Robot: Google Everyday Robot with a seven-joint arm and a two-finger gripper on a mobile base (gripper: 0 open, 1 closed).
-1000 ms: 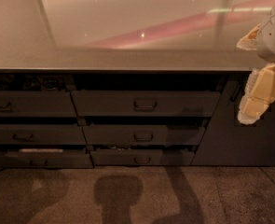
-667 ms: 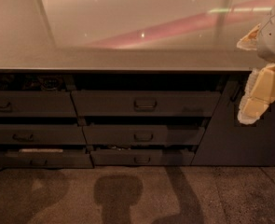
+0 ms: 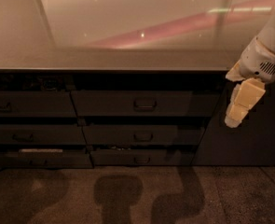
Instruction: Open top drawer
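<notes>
The top drawer [image 3: 109,103] is the dark grey front in the middle column, just under the counter edge. Its small rectangular loop handle [image 3: 145,104] sits at the centre. My gripper [image 3: 237,107] is pale yellow under a white wrist and hangs at the right. It is level with the top drawer's right end, to the right of the handle and apart from it. It holds nothing that I can see.
A glossy pale countertop [image 3: 127,55] overhangs the drawers. Two lower drawers [image 3: 139,136] sit below the top one, and a left column of drawers [image 3: 30,105] stands beside them. A plain dark cabinet panel [image 3: 249,143] is at the right. The speckled floor [image 3: 137,195] carries shadows.
My gripper and wrist have moved left and a little down, closer to the top drawer's right end. The drawers have not moved.
</notes>
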